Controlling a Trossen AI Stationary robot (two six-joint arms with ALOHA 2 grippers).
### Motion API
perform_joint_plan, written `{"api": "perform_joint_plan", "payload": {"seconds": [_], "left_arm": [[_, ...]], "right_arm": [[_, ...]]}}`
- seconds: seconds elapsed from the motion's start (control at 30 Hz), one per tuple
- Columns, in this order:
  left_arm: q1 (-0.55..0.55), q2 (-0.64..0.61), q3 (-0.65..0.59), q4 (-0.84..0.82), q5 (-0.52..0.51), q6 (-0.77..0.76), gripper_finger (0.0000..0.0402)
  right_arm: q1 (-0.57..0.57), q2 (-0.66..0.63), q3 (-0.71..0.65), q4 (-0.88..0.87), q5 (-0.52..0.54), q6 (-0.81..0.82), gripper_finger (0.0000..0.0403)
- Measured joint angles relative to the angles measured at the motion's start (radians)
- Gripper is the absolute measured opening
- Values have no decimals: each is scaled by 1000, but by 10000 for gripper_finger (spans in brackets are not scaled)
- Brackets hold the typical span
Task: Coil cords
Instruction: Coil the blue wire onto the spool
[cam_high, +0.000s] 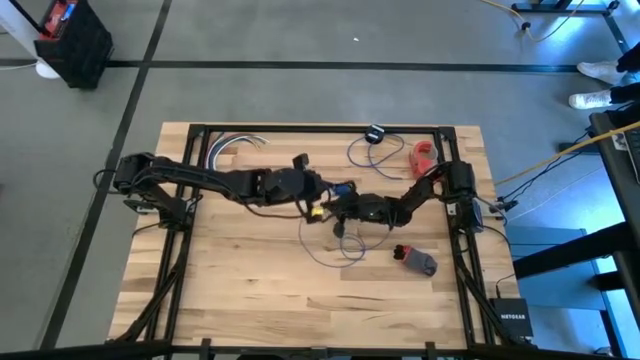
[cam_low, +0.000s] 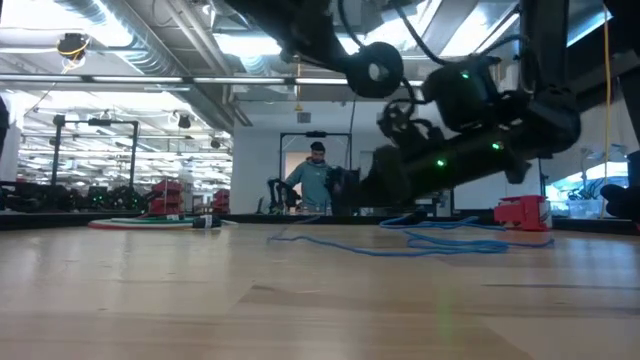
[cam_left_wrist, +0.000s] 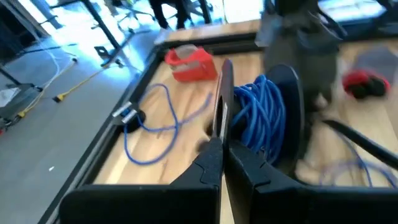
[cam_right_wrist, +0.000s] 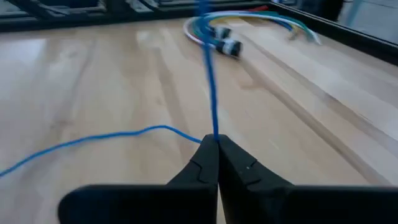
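Mid-bench: left gripper (cam_left_wrist: 222, 152) reaches in level from left edge, fingers clenched beside blue cord (cam_left_wrist: 261, 118) bundle; right gripper (cam_right_wrist: 214, 146) stretched low from right edge, pinching cord strand, loose loops trailing toward front edge.

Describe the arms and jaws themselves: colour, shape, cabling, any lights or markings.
Both arms are dark, near-black jointed links with thick black cabling along them. The left gripper and the right gripper each end in two matte black, wedge-shaped jaws tapering to narrow tips. In the low view, small green indicator lights glow on the arm housings, and one joint shows a round black cap with a pale centre. No readable markings.
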Motion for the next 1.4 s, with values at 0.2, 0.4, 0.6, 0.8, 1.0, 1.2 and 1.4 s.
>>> {"api": "perform_joint_plan", "payload": {"seconds": [0.2,0.4,0.6,0.8,1.0,1.2,1.4], "left_arm": [[-20,-66,2,-143,-11,-24,0],[-11,-46,3,-213,-8,-14,0],[24,11,3,-222,-76,43,0],[63,87,2,-138,-125,164,0],[72,153,2,33,-140,269,0],[71,171,2,62,-144,317,0],[70,168,2,72,-143,275,0]], "right_arm": [[3,-86,-153,119,44,42,1],[-32,-264,-294,116,116,37,1],[-86,-453,-387,102,76,74,1],[-103,-610,-406,99,-89,175,1],[-102,-630,-352,72,-206,224,1],[-102,-606,-251,-29,-225,222,1],[-49,-547,-161,-87,-194,159,1]]}}
